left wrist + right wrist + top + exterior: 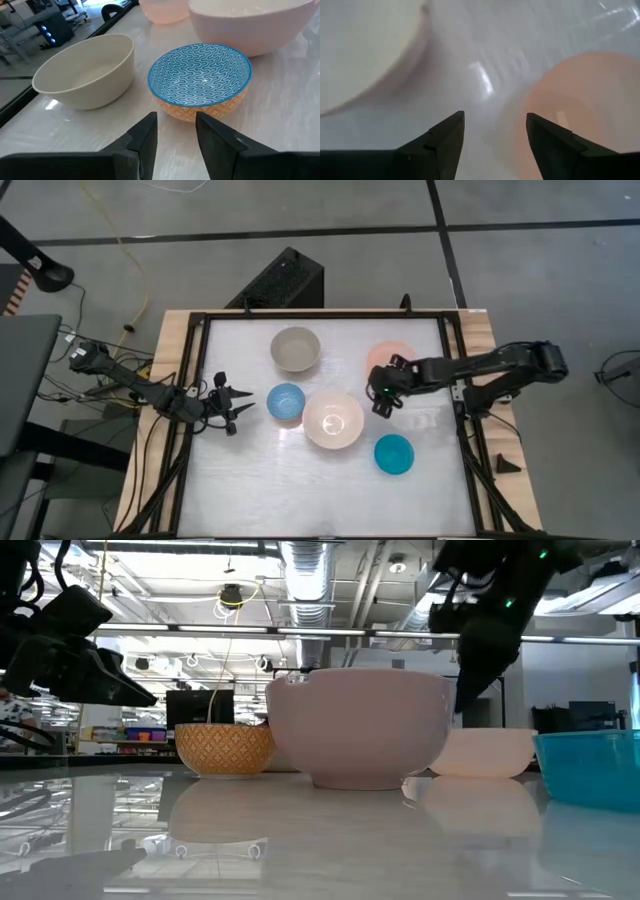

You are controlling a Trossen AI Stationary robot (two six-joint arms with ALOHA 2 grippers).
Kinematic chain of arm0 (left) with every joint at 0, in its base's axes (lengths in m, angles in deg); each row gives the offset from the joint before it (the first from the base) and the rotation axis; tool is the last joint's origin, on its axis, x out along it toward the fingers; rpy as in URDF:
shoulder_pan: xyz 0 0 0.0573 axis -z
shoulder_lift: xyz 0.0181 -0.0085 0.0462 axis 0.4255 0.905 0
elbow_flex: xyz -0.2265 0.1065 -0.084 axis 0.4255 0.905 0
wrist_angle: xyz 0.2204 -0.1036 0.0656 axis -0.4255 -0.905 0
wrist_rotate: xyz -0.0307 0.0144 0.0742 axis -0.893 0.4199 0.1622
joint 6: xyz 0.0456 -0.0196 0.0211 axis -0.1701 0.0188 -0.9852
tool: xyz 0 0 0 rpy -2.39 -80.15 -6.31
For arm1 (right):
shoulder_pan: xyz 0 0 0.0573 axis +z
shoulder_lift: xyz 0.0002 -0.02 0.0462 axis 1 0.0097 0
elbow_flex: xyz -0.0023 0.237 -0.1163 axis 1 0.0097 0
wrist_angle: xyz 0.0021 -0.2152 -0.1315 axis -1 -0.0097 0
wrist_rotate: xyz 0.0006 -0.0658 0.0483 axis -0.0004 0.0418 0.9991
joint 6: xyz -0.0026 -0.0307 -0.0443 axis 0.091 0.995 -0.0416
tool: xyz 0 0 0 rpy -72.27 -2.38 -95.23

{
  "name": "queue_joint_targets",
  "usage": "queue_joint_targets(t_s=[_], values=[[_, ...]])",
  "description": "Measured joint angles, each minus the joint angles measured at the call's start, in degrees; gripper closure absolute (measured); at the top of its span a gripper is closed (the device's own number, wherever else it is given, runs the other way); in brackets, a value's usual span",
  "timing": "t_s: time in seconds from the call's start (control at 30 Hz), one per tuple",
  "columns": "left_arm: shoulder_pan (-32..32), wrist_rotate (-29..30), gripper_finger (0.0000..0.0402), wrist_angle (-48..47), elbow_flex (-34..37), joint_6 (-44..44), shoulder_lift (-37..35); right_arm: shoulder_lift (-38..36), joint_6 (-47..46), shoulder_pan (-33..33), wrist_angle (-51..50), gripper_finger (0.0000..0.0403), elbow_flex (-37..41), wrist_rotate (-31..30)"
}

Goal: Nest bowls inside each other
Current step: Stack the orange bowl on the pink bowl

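Observation:
Five bowls stand upright on their bases on the white table. The grey-beige bowl is at the far middle and the salmon-orange bowl at the far right. The small bowl, light blue inside and orange-patterned outside, stands left of the large cream-white bowl. The teal bowl is nearest. My right gripper hangs open, pointing down, over the table between the cream bowl and the salmon bowl's rim. My left gripper waits open, left of the blue bowl.
A black frame and wooden edges border the table on the left, far and right sides. A black box stands beyond the far edge. Bare tabletop lies along the near side.

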Motion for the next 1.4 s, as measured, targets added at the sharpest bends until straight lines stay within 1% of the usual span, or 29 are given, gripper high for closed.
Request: queue_joint_targets(t_s=[0.1,0.27,0.37,0.43,0.47,0.53,0.63,0.67,0.77,0.87,1.03,1.1,1.2,1.4], values=[[0.0,0.0,0.0276,0.0,0.0,0.0,0.0,3.2,-0.1,-1.9,0.3,0.0154,-0.1,-1.3],[0.0,0.0,0.0276,0.0,0.0,0.0,0.0,8.6,-0.7,-4.3,0.3,0.0155,-0.1,-1.5],[0.0,0.0,0.0276,0.0,0.0,0.0,0.0,10.9,-1.8,-5.0,0.3,0.0169,-0.1,-1.4],[0.0,0.0,0.0276,0.0,0.0,0.0,0.0,11.6,-1.9,-5.3,0.2,0.0196,-0.1,-1.4],[0.0,0.0,0.0276,0.0,0.0,0.0,0.0,11.7,-1.9,-5.3,0.2,0.0216,-0.1,-1.4],[0.0,0.0,0.0276,0.0,0.0,0.0,0.0,11.7,-1.9,-5.3,0.1,0.0266,-0.1,-1.3],[0.0,0.0,0.0276,0.0,0.0,0.0,0.0,10.9,-1.9,-5.3,-1.1,0.0359,-0.6,-1.2],[0.0,0.0,0.0276,0.0,0.0,0.0,0.0,10.7,-1.1,-5.0,-1.6,0.0375,-1.1,-1.2],[0.0,0.0,0.0276,0.0,0.0,0.0,0.0,9.8,-1.1,-4.0,-3.9,0.0373,-3.4,-1.5],[0.0,0.0,0.0276,0.0,0.0,0.0,0.0,9.6,-1.8,-1.8,-7.4,0.0368,-8.3,-2.6],[0.0,0.0,0.0276,0.0,0.0,0.0,0.0,10.0,-0.1,5.2,-8.6,0.0374,-18.5,-7.4],[0.0,0.0,0.0276,0.0,0.0,0.0,0.0,10.2,0.4,8.2,-7.6,0.0374,-22.2,-8.5],[0.0,0.0,0.0276,0.0,0.0,0.0,0.0,10.2,1.7,12.6,-4.2,0.0374,-25.9,-8.5],[0.0,0.0,0.0276,0.0,0.0,0.0,0.0,10.8,4.9,20.3,4.5,0.0374,-26.4,-8.5]])
